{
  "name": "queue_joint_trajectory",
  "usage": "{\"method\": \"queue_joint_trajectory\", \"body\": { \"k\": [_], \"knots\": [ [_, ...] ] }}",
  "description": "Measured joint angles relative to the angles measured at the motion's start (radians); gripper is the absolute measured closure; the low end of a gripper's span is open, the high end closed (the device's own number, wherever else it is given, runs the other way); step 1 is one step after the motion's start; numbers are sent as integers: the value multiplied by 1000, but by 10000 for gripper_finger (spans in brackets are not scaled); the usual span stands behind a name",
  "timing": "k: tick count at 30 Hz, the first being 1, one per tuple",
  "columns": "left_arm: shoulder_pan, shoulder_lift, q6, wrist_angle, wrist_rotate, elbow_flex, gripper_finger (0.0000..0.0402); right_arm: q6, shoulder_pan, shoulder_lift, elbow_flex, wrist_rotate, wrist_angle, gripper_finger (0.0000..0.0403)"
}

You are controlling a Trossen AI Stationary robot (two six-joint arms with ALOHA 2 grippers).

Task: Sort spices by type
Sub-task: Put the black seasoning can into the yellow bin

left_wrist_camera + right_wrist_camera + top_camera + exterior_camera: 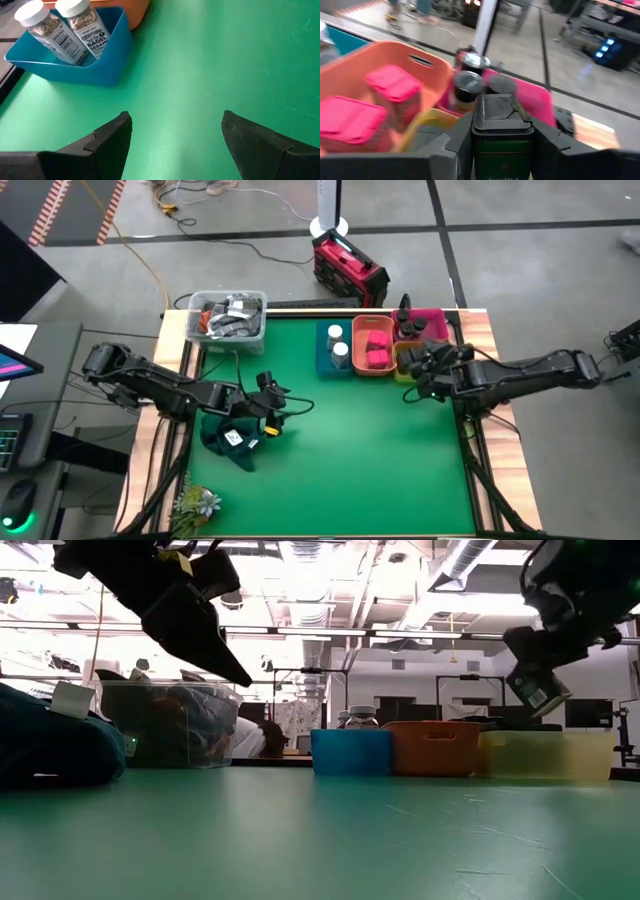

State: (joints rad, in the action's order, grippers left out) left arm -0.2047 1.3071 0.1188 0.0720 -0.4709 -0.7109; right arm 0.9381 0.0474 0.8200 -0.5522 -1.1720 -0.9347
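Right gripper (502, 145) clamps a dark rectangular tin (503, 131) above the yellow bin (410, 361); left gripper (175, 140), jaws apart, hovers over the green mat (350, 450).

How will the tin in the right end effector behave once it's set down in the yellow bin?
The tin looks rigid with flat sides, so it probably won't roll. It's taller than wide, so it may tip if released tilted. The right end effector clamps smooth walls; it may slip.
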Motion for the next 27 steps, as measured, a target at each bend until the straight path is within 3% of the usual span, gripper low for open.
{"method": "queue_joint_trajectory", "body": {
  "k": [5, 18, 27],
  "knots": [
    [0, 0, 1, 0, 0, 0, 109, 41, -77, 0, 0, 7, -53, 235],
    [0, 0, -9, -11, 0, 0, 109, -77, -285, 5, 0, -61, 12, 235],
    [3, 0, -25, -26, 0, 0, 109, -101, -427, 5, 8, 89, 48, 234]
  ]
}}
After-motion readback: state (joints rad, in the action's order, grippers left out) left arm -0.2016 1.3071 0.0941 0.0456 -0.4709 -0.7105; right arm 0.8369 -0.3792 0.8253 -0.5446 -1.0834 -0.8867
